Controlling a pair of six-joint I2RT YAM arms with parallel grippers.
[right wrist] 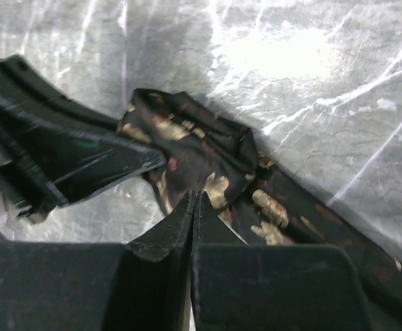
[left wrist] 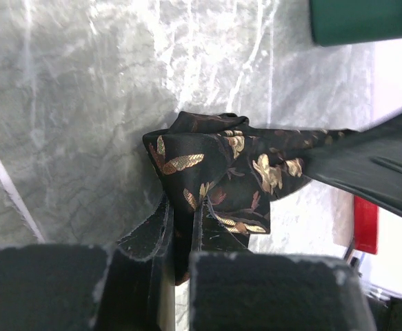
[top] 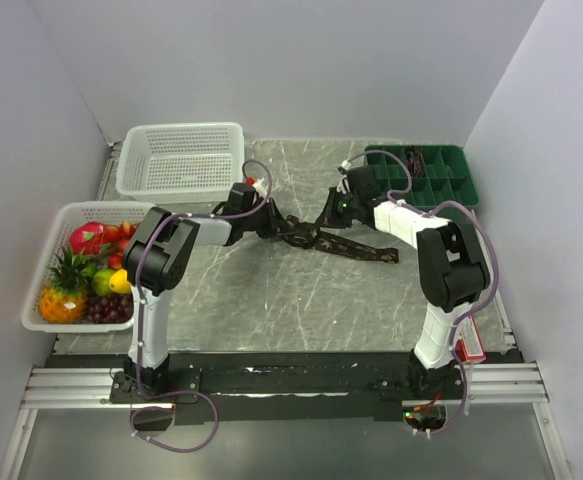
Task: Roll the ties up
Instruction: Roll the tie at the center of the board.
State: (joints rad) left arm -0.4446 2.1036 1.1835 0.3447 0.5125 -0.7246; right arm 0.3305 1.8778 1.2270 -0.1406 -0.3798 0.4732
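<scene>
Left claw (left wrist: 183, 208) on bunched tie (left wrist: 214, 160) (gold-patterned)

dark tie (top: 356, 247) with gold print lies mid-table, one end bunched into folds, the rest stretched flat.

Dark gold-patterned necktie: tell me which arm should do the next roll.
Left, probably. The left gripper has its jaws clamped on the bunched end of the dark gold-patterned fabric necktie, while the right gripper sits with shut jaws at the fold beside it.
</scene>
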